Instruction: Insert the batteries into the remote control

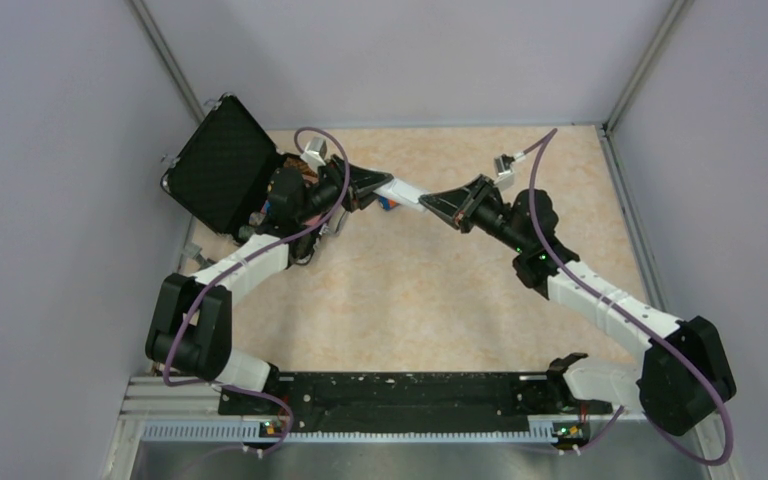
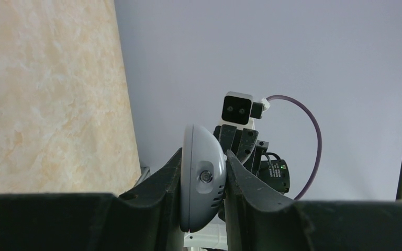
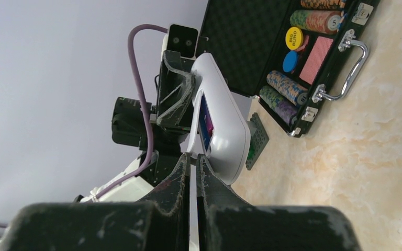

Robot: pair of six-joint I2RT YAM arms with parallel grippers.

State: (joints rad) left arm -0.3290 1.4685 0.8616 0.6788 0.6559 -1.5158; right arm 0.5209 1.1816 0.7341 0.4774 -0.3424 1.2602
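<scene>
Left end effector [image 2: 203, 170] is clenched on the remote control [image 3: 222, 115], held clear of the counter [image 1: 410, 290]. Right end effector [image 3: 193, 159] is pinched shut at its open bay, where the batteries [image 3: 206, 123] show blue and purple. Risk: a hard push could twist it loose. Counter is mottled beige; walls [image 1: 380, 60] pale grey.

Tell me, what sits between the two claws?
The remote control, clamped in the left gripper, reaching toward the right gripper; the top view shows it.
</scene>
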